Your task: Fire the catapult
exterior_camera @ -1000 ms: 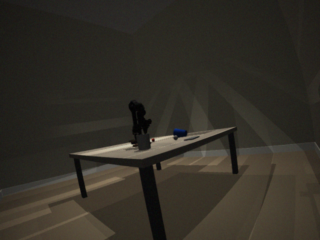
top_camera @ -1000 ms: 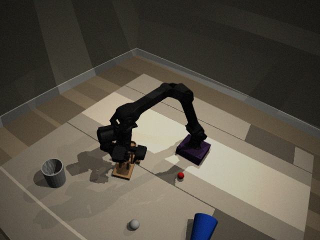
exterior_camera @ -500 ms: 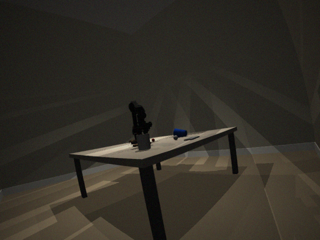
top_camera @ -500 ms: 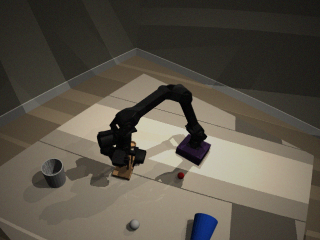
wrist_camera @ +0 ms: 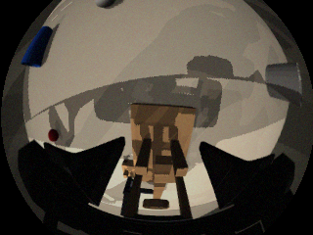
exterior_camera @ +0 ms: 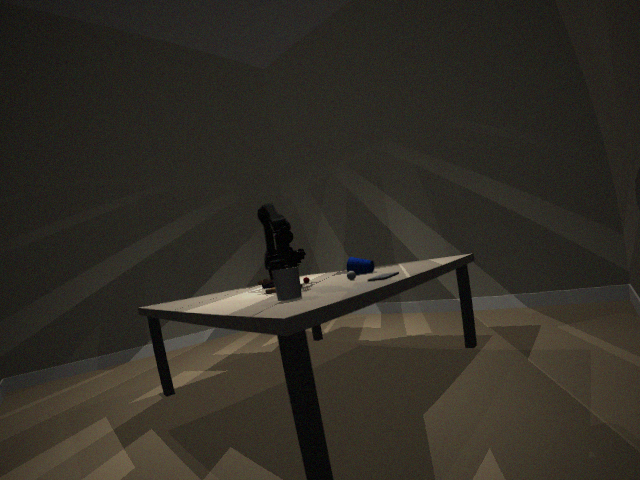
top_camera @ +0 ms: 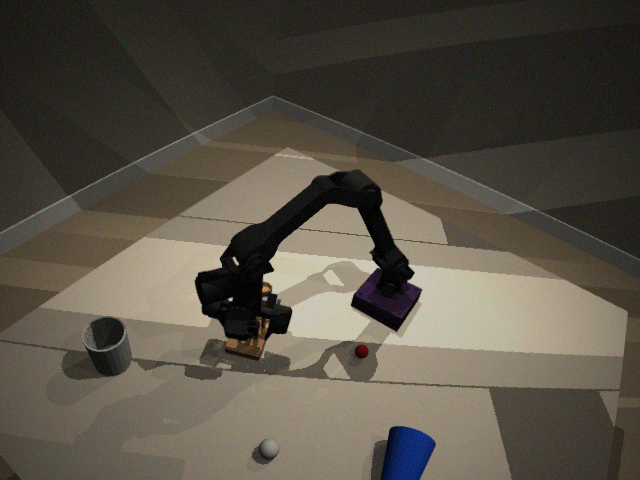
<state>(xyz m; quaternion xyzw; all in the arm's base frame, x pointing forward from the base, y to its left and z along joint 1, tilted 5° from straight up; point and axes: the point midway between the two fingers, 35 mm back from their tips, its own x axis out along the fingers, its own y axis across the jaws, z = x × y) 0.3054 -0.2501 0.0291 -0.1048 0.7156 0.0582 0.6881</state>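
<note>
The wooden catapult (top_camera: 247, 347) (wrist_camera: 162, 124) stands on the table left of centre. My gripper (top_camera: 251, 322) (wrist_camera: 163, 144) is open and low over it, with one finger on each side of its frame. A small red ball (top_camera: 361, 350) (exterior_camera: 306, 280) (wrist_camera: 53, 135) lies on the table to the right of the catapult. A white-grey ball (top_camera: 269, 448) (exterior_camera: 351, 275) lies nearer the front. The pale grey mug (top_camera: 107, 345) (exterior_camera: 287, 283) (wrist_camera: 284, 77) stands upright at the left. In the exterior view the mug hides the gripper.
A blue cup (top_camera: 408, 452) (exterior_camera: 360, 265) (wrist_camera: 37, 46) lies on its side near the front edge. The arm stands on a purple base (top_camera: 387, 304). A flat dark slab (exterior_camera: 383, 276) lies past the blue cup. The table (exterior_camera: 232, 310) stands on dark legs.
</note>
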